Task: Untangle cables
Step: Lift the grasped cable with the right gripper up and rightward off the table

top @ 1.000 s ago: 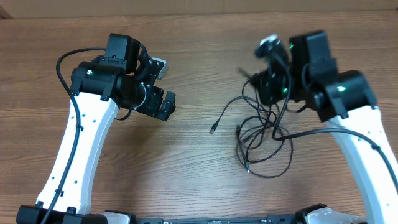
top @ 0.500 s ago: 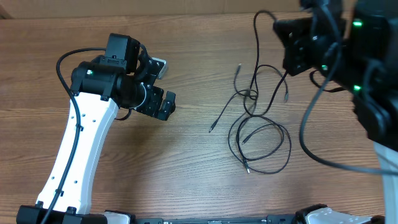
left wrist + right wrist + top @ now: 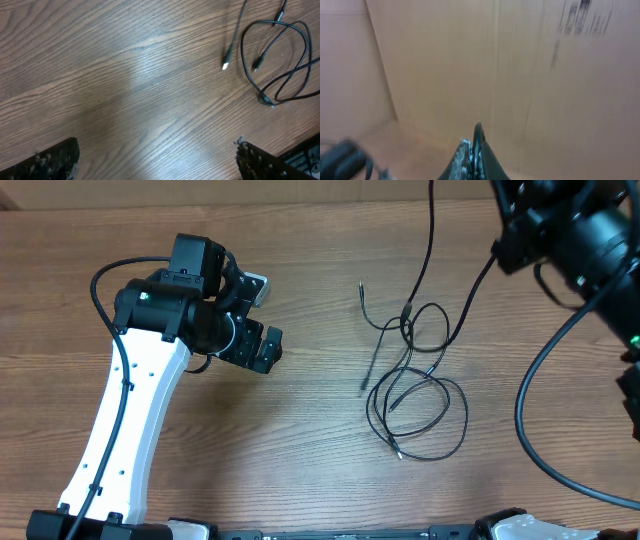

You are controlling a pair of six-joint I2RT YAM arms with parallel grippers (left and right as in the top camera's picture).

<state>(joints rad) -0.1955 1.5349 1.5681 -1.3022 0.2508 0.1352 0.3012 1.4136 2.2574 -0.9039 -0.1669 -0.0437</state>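
Thin black cables (image 3: 415,395) lie in loose overlapping loops on the wooden table, right of centre; they also show in the left wrist view (image 3: 280,60), with a light plug tip (image 3: 225,65). One cable strand (image 3: 430,240) rises from the pile up past the frame's top. My right gripper (image 3: 476,155) is raised high at the top right, its fingers shut on a black cable (image 3: 479,134). My left gripper (image 3: 155,160) is open and empty, hovering over bare wood left of the pile.
The left arm's white link (image 3: 120,430) runs from the front left edge. A thick black arm wire (image 3: 545,420) curves along the right side. A cardboard wall (image 3: 520,60) fills the right wrist view.
My right gripper has risen and swung up to the right, pulling one cable up with it. The pile has stretched and its loops have opened. The left arm has not moved.
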